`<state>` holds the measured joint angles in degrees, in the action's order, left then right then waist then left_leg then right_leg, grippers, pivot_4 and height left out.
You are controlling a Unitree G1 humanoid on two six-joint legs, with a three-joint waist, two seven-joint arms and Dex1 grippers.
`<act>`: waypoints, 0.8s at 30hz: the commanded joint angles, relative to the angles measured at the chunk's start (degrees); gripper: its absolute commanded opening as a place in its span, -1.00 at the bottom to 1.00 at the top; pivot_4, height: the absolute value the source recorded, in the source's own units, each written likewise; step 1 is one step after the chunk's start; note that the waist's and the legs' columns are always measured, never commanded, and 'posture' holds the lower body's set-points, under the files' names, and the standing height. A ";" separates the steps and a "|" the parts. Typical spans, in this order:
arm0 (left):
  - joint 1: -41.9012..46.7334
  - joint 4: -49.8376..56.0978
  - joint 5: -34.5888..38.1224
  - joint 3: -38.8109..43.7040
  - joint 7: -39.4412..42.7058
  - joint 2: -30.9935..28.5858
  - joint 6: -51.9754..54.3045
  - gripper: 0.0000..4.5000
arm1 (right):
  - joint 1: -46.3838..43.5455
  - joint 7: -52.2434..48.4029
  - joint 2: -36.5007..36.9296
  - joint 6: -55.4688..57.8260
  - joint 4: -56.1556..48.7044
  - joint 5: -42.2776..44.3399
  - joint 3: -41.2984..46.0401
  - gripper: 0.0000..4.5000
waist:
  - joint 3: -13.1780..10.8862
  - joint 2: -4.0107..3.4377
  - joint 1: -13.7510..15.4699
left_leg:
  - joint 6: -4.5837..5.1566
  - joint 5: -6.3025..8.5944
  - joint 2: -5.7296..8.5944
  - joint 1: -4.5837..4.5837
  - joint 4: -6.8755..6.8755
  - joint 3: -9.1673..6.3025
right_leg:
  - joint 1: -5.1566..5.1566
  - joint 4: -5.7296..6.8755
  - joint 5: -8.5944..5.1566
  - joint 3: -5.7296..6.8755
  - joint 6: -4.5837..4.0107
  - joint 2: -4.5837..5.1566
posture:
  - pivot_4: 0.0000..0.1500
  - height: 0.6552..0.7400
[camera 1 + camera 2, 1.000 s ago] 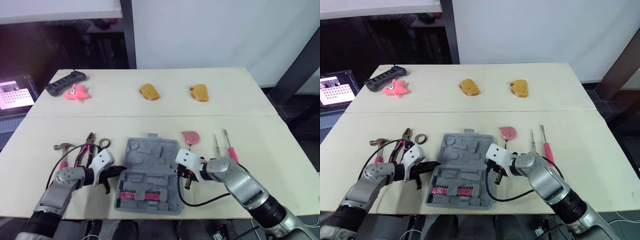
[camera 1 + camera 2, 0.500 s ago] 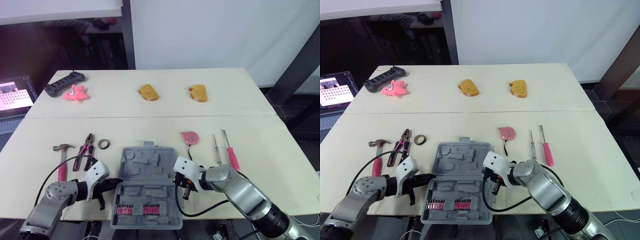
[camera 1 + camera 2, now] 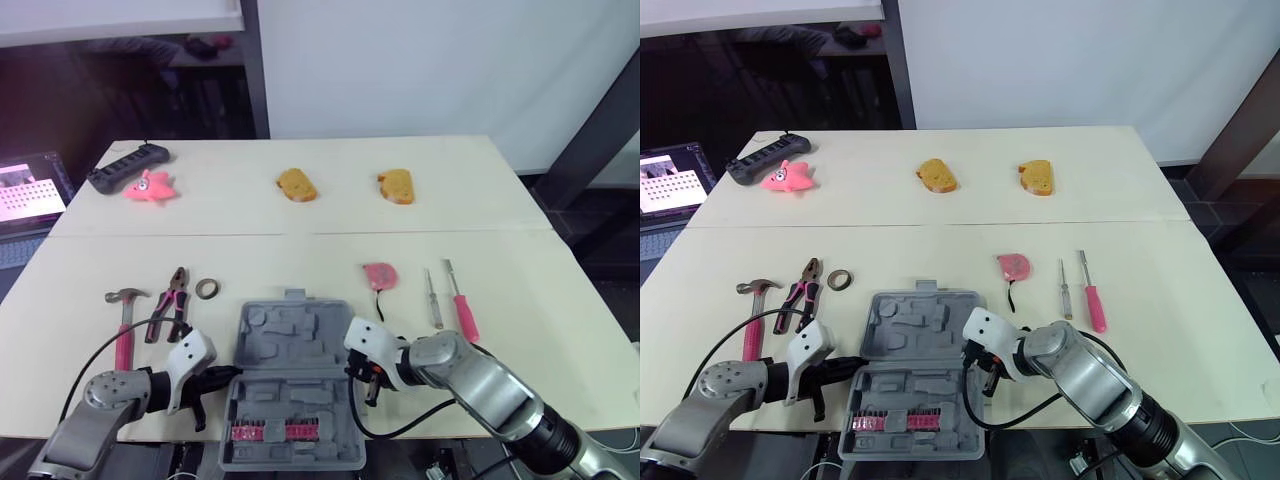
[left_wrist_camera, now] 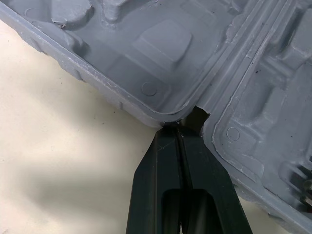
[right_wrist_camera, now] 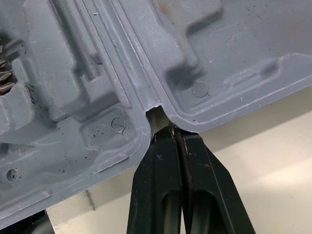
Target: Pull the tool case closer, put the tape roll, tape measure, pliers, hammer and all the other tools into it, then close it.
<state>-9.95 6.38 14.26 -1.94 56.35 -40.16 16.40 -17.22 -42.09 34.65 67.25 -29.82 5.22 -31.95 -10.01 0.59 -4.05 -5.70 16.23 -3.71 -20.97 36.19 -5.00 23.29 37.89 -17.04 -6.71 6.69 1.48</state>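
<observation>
Lying open, tool case (image 3: 290, 345), hinge ends touching left hand (image 4: 178, 129), right hand (image 5: 173, 130)

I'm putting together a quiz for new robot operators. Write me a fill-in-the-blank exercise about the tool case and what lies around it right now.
1. The grey tool case lies ___, its moulded insides facing up.
2. The hammer lies on the robot's ___ side of the case.
3. Right of the pink tape measure lie ___ screwdrivers.
4. The left tool and right tool meet the case's hinge ends with fingers ___.
Missing words: open; left; two; shut.
</observation>
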 commanded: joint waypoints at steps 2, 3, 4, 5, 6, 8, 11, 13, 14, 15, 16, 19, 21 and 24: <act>-2.04 -1.54 -1.15 -2.13 0.74 -0.87 1.35 -1.00 | 0.27 0.29 -0.06 0.94 -1.08 1.92 -1.73 -0.96 | 0.00 0.00 0.00 | 0.00 0.00 0.00 0.00 0.00 0.00 | 0.00 0.00 0.00 0.00 0.00 0.00 | 1.00 1.00; -2.04 -1.52 -1.17 -2.20 0.82 -0.94 1.36 -1.00 | 0.25 0.39 0.00 1.01 -1.10 2.04 -1.74 -0.96 | 0.00 0.00 0.00 | 0.00 0.00 0.00 0.00 -0.01 0.00 | 0.00 0.00 -0.01 0.00 -0.01 0.00 | 1.00 1.00; -2.02 -1.52 -1.19 -2.24 0.84 -0.96 1.35 -1.00 | 0.24 0.52 0.09 1.02 -1.08 2.17 -1.76 -0.96 | 0.00 0.00 0.00 | 0.00 0.00 0.00 0.00 -0.01 0.00 | 0.00 -0.01 -0.01 0.00 -0.01 0.00 | 1.00 1.00; -1.97 -1.60 -1.22 -2.28 0.85 -0.96 1.33 -1.00 | 0.22 0.64 0.19 1.01 -0.98 2.25 -1.78 -0.96 | 0.00 0.00 0.00 | 0.00 0.00 0.00 0.00 -0.01 0.00 | 0.00 -0.01 -0.01 0.00 -0.01 0.00 | 1.00 1.00; -1.94 -1.67 -1.25 -2.32 0.88 -0.98 1.28 -1.00 | 0.20 0.76 0.27 1.00 -0.92 2.32 -1.80 -0.96 | 0.00 0.00 0.00 | 0.00 0.00 0.00 0.00 -0.01 0.00 | 0.00 -0.01 -0.02 0.00 -0.01 0.00 | 1.00 1.00; -1.57 -2.20 -1.44 -2.33 0.78 -0.96 1.17 -1.00 | 0.23 0.99 0.31 1.06 -0.91 2.46 -1.75 -0.96 | 0.00 0.00 0.00 | 0.00 0.00 0.00 0.01 -0.02 0.00 | 0.00 -0.02 -0.02 0.00 -0.02 0.00 | 1.00 1.00; -1.22 -2.25 -1.49 -2.33 0.77 -0.97 1.33 -1.00 | 0.29 1.32 0.49 1.09 -0.95 2.77 -1.71 -0.96 | 0.00 0.00 0.00 | 0.00 0.00 0.00 0.01 -0.02 0.00 | 0.00 -0.03 -0.03 0.00 -0.02 0.00 | 1.00 1.00; -1.16 -2.18 -1.56 -2.32 0.80 -1.00 1.39 -1.00 | 0.18 1.58 0.72 1.21 -0.73 2.77 -1.84 -0.96 | 0.00 0.00 0.01 | 0.00 0.00 0.00 0.01 -0.02 0.00 | 0.00 -0.03 -0.03 0.00 -0.02 0.00 | 1.00 1.00; -1.18 -2.19 -1.53 -2.28 0.88 -1.02 1.42 -1.00 | 0.13 1.86 0.91 1.42 -0.64 2.67 -1.88 -0.96 | 0.00 0.00 0.00 | 0.00 0.00 0.00 0.01 -0.02 0.00 | 0.00 -0.04 -0.03 0.00 -0.02 0.00 | 1.00 1.00; -1.20 -2.24 -1.46 -2.22 0.97 -1.07 1.47 -1.00 | 0.18 2.17 1.01 1.66 -0.57 2.67 -1.69 -0.96 | 0.00 0.00 0.01 | 0.00 0.00 0.00 0.01 -0.03 0.00 | 0.00 -0.05 -0.03 0.00 -0.02 0.00 | 1.00 1.00; -1.28 -2.28 -1.39 -1.95 0.90 -1.19 1.58 -1.00 | 0.51 2.42 1.12 1.74 -0.69 2.89 -0.87 -0.96 | 0.00 0.01 0.01 | 0.00 0.00 0.00 0.01 -0.03 0.00 | 0.00 -0.06 -0.03 0.00 -0.02 0.00 | 1.00 1.00; -1.64 -2.75 -1.56 -0.70 0.65 -2.11 1.21 -1.00 | 2.01 2.75 2.10 1.63 -1.60 3.98 2.46 -0.96 | 0.00 0.01 0.06 | 0.00 0.00 0.00 0.00 -0.03 0.01 | 0.00 -0.08 -0.04 -0.01 -0.01 0.00 | 1.00 1.00; -1.94 -2.94 -1.50 0.38 0.61 -2.94 0.97 -1.00 | 3.22 2.94 3.63 -0.02 -2.02 4.09 4.39 -0.96 | -0.01 0.01 0.05 | 0.00 0.00 0.00 -0.04 -0.04 0.01 | 0.01 -0.13 -0.04 -0.01 -0.01 0.01 | 1.00 1.00; -2.63 -3.32 -1.05 2.61 0.66 -4.68 0.42 -1.00 | 5.56 3.24 5.52 -2.67 -2.59 4.83 8.46 -0.96 | -0.02 0.03 0.00 | 0.00 0.00 -0.01 -0.16 -0.05 0.01 | 0.08 -0.22 -0.04 -0.01 0.00 0.02 | 1.00 1.00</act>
<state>-10.62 5.69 14.44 -0.89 57.31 -43.12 15.85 -12.60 -39.39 39.07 65.61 -31.48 9.85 -26.21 -10.03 0.62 -4.05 -5.70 16.23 -3.72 -21.14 36.14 -4.99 23.38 37.67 -17.08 -6.72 6.68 1.50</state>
